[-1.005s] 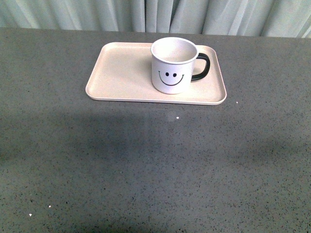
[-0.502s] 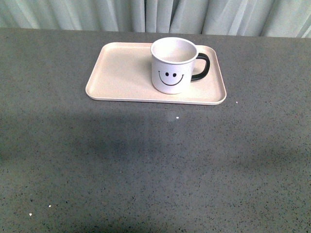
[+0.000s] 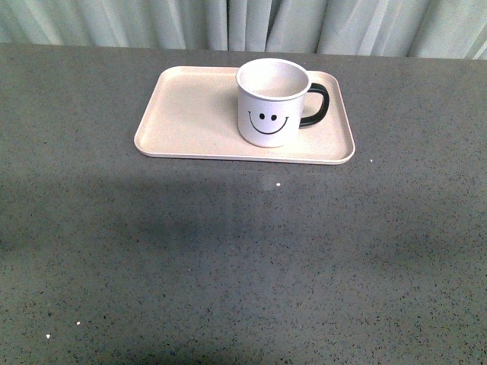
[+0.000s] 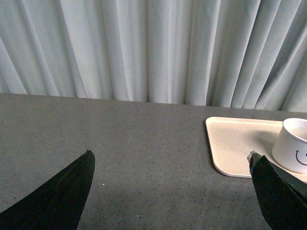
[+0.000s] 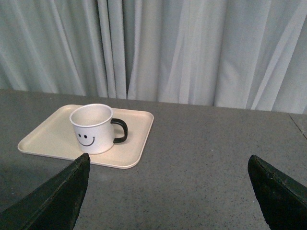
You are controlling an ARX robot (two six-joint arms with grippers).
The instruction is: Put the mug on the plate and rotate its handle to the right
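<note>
Gaping fingers point(image 5: 57, 196) (both arms), empty.

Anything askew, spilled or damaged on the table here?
Nothing stands out. The mug stands upright on the plate, handle pointing right, no spill or crack visible. Both grippers, left and right, are open and apart from it.

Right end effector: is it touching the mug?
Apart. The right wrist view shows the open right end effector well short of the mug, with bare table between.
</note>
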